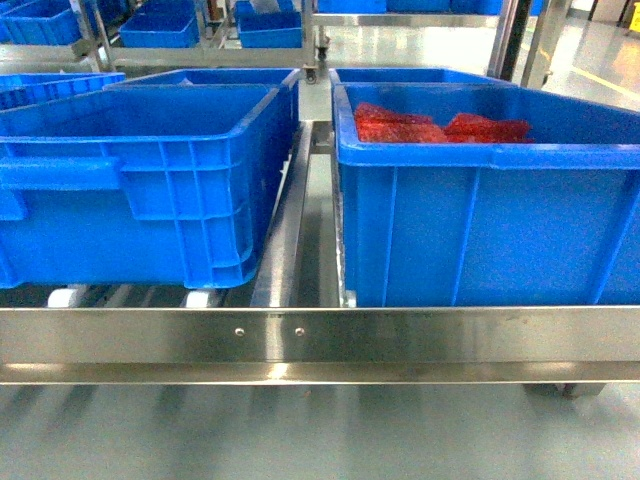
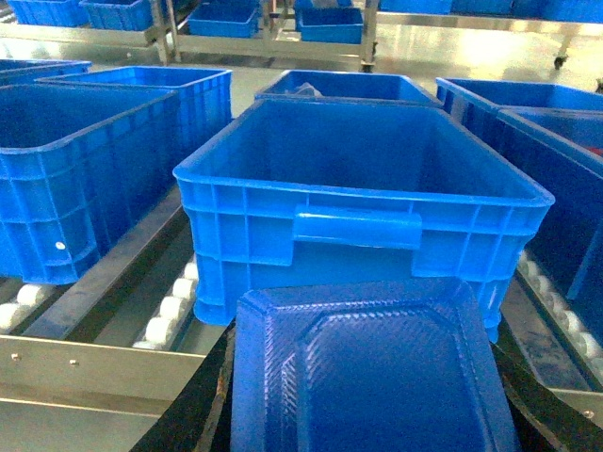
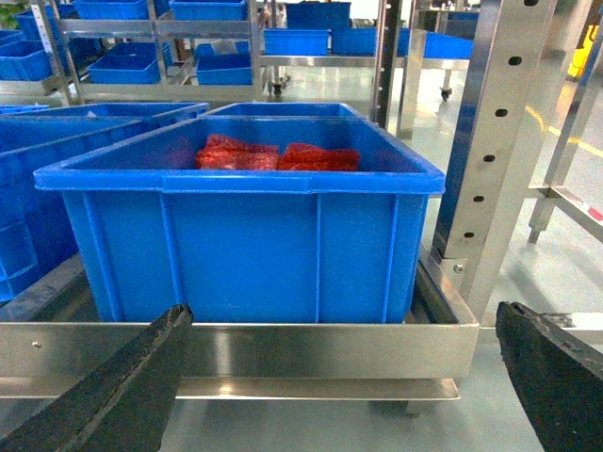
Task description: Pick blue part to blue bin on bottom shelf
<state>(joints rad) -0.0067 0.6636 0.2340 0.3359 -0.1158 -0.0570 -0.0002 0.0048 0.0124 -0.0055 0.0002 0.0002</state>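
The left-hand blue bin [image 1: 140,175] stood on the roller shelf [image 1: 320,335] and served as the landmark for everything else. In the left wrist view the same bin [image 2: 363,193] appeared open and hollow, its handle lip facing the camera, resting on white rollers [image 2: 170,315] behind the shelf's steel front rail. Directly in front of that bin and below its handle, the blue part [image 2: 372,372], a flat moulded tray with a raised, chamfered centre panel, filled the lower middle of the view, outside the bin and not touching it. The dark fingers of the left gripper [image 2: 372,414] showed only as black edges on either side of the part, set about as wide as the part itself and apparently clamped against its sides. To the right of the landmark bin, across a steel divider rail [image 1: 295,215], sat a second blue bin [image 1: 490,200] holding red bagged pieces [image 1: 440,125]. The right wrist view faced this second bin [image 3: 245,235] from in front of the shelf, beside a perforated steel upright [image 3: 485,141]. The right gripper [image 3: 339,386] had its two black fingers [image 3: 122,395] spread far apart at the bottom corners of that view, with nothing between them. More blue bins [image 1: 160,25] stood on racks well behind the landmark bin.
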